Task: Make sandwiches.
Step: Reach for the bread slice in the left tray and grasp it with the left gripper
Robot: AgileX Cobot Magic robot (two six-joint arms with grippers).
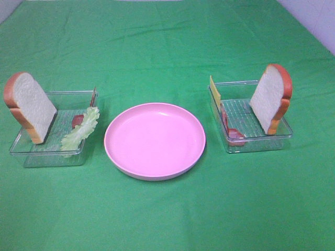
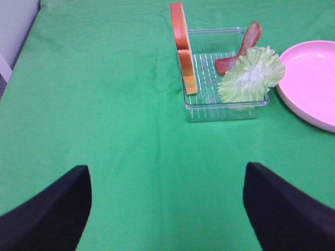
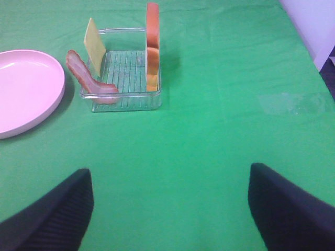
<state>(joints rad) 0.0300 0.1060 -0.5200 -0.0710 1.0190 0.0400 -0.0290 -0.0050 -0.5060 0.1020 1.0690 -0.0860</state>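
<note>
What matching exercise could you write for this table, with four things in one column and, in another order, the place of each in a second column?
Things
1. lettuce leaf
2. cheese square
3. pink plate
4. left bread slice

Places
a. on the green cloth, between the two trays
b. in the right tray, upright at the side nearest the pink plate
c. in the left tray, leaning at the side nearest the pink plate
d. in the left tray, leaning at the side farthest from the pink plate

Pairs: 1-c, 2-b, 3-a, 4-d
</note>
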